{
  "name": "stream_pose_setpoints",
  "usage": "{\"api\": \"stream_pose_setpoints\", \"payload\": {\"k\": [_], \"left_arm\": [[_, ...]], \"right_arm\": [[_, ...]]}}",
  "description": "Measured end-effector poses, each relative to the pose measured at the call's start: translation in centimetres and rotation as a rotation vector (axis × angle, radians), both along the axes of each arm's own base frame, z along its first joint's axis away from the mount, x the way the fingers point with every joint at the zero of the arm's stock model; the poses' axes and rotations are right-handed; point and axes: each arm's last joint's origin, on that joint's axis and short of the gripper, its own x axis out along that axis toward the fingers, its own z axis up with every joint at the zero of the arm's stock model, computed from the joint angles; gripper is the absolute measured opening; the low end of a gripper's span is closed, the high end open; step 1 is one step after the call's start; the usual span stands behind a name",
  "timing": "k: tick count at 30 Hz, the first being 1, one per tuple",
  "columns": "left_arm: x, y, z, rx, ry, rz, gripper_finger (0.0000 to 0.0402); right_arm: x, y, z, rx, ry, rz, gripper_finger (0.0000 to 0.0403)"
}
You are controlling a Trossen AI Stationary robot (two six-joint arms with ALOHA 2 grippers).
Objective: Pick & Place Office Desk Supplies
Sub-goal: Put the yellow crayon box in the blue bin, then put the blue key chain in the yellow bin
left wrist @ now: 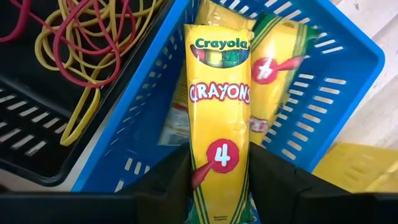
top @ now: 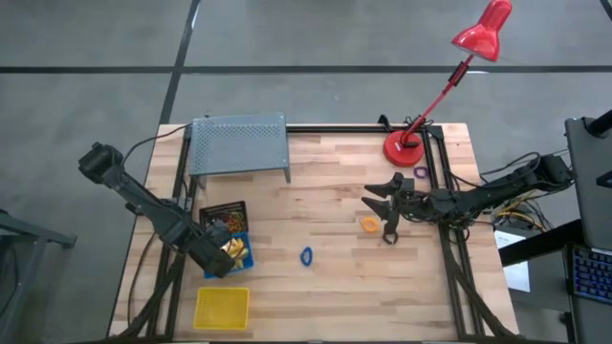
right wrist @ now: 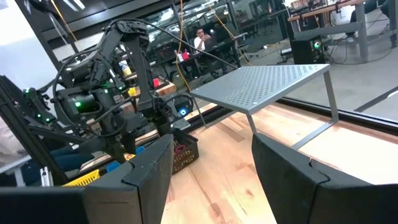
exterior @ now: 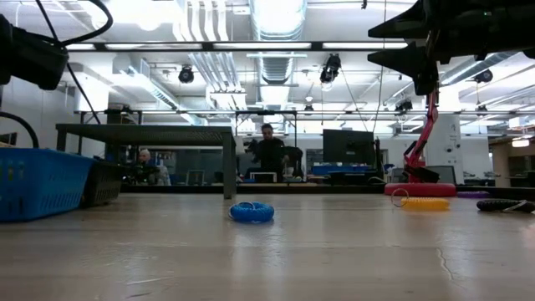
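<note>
My left gripper hangs over the blue bin near the table's left side, shut on a yellow crayon pack. More yellow crayon packs lie in that bin. The black bin beside it holds red and yellow rubber bands. A blue ring, an orange ring and a purple ring lie flat on the table. My right gripper hovers open above the table just behind the orange ring, with nothing between its fingers. My left gripper pinches the yellow crayon pack at its lower end, one finger on each long side. The fingers lie along the pack. It juts forward from them, above the blue bin and the packs lying in it.
A grey perforated metal shelf stands at the far left of the table. The red desk lamp's base sits at the far right. A yellow bin stands near the front-left edge. Bare wood lies between the blue ring and the shelf.
</note>
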Motion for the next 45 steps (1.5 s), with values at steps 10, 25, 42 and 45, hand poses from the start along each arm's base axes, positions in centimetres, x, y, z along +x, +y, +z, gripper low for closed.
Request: {"api": "stream_pose_setpoints", "payload": {"k": [10, 25, 42, 45], "left_arm": [[0.0, 0.0, 0.0, 0.0, 0.0, -0.004, 0.0168], [0.2, -0.2, 1.4, -0.025, -0.052, -0.063, 0.025], [0.9, 0.7, 5.5, 0.043, -0.396, 0.243, 0.0248], [2.0, 0.3, 6.5, 0.061, -0.489, 0.117, 0.0239]], "right_arm": [[0.0, 0.0, 0.0, 0.0, 0.0, 0.0, 0.0215], [0.0, 0.0, 0.0, 0.0, 0.0, 0.0, 0.0215], [0.0, 0.0, 0.0, 0.0, 0.0, 0.0, 0.0215], [0.0, 0.0, 0.0, 0.0, 0.0, 0.0, 0.0215]]}}
